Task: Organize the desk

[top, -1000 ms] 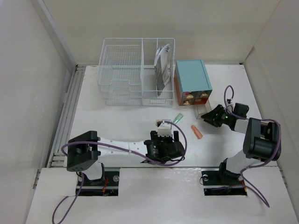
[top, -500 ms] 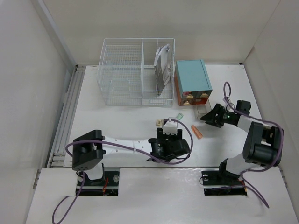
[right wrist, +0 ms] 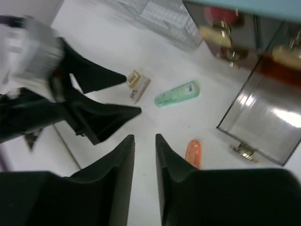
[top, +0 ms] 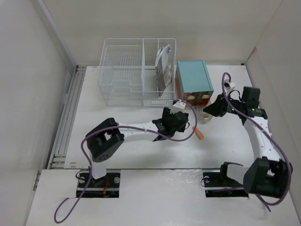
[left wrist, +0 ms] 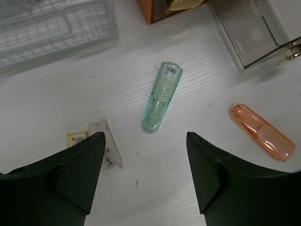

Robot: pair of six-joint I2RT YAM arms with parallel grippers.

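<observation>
Left gripper [left wrist: 145, 141] hangs wide open and empty over the desk [top: 94, 110], the white top that runs in the overhead view from the arm bases at 6 o'clock to the wire basket [top: 136, 70] at 12. In its wrist view the green translucent stick [left wrist: 162, 96] lies just ahead of the fingertips, toward 12 o'clock, its long axis tipped from 1 to 7. That looks like the pick. To do it well, carry the wrist forward until the stick sits between the pads. Twist a touch so they meet its long flanks squarely, then go right down to the surface, because slick plastic lying this flat will likely squirt out of a high pinch. Mind the small card [left wrist: 106, 149] at 8 o'clock, just beside the finger on that side. The orange translucent stick [left wrist: 262, 132] at 3 o'clock is well apart, no bother. Right gripper [right wrist: 144, 139] hovers by the pulled-out clear drawer [right wrist: 263, 117] of the teal box [top: 194, 80], fingers nearly together with a slim gap, holding nothing; best it holds off, the arms are near
</observation>
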